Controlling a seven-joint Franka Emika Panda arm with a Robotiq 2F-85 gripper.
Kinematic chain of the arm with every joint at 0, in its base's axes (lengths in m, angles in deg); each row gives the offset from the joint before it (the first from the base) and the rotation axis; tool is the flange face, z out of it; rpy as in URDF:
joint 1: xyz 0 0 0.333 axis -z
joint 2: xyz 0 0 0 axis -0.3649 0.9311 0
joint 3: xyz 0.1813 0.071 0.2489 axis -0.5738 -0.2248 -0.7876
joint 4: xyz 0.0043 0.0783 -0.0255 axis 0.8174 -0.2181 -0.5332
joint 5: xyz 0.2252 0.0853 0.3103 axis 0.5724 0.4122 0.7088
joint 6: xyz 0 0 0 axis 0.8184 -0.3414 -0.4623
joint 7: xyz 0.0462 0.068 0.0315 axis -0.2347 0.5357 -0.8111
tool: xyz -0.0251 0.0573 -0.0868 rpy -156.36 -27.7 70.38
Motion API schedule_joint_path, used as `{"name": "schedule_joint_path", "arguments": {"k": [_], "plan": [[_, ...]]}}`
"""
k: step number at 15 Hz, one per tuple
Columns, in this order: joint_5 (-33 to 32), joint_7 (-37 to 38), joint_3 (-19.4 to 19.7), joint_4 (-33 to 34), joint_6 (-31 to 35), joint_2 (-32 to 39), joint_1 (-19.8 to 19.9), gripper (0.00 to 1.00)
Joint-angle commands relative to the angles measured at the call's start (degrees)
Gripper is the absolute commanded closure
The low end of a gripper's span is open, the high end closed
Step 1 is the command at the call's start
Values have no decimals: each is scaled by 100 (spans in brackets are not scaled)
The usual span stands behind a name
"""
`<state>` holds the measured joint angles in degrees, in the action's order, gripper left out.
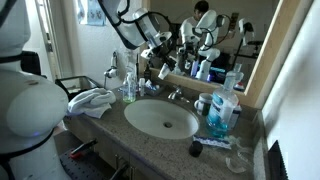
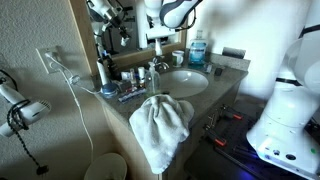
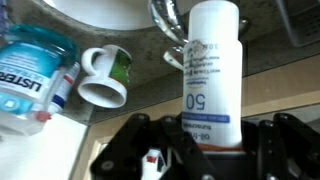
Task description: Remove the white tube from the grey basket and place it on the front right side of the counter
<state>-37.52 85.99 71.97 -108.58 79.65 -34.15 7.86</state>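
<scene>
Stone counter (image 3: 140, 45), white tube (image 3: 213, 70) (base hidden)

The white tube (image 3: 213, 70) is plain white, with a blue "50" and small print on its side. In the wrist view it runs lengthwise, its lower end clasped between the fingers of the gripper (image 3: 211, 138). It is held over the counter (image 1: 117, 128) — speckled grey-brown stone with an oval white sink (image 1: 162, 118) set in.

Wrist view, as I read it: white tube (image 3: 213, 60) marked "50"; blue bottle (image 3: 25, 75) to its left, "LISTER".
</scene>
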Motion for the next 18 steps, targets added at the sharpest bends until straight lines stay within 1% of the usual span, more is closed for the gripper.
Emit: {"name": "schedule_joint_path", "arguments": {"k": [1,4,8,11,14,16,18], "plan": [[-506,877,-454,-768,-637,-865,562,97],[-659,1513,-717,-1180,-1101,-1287,972,96],[-740,2275,-946,-1620,-1682,-1726,1358,97],[-891,2837,-1135,-1875,-2423,-2047,1518,97],[-973,3167,-1242,-2092,-3215,-2308,1590,97],[-977,3341,-1259,-2265,-3674,-2452,1612,97],[-990,3522,-1233,-2437,-3981,-2556,1642,97]]}}
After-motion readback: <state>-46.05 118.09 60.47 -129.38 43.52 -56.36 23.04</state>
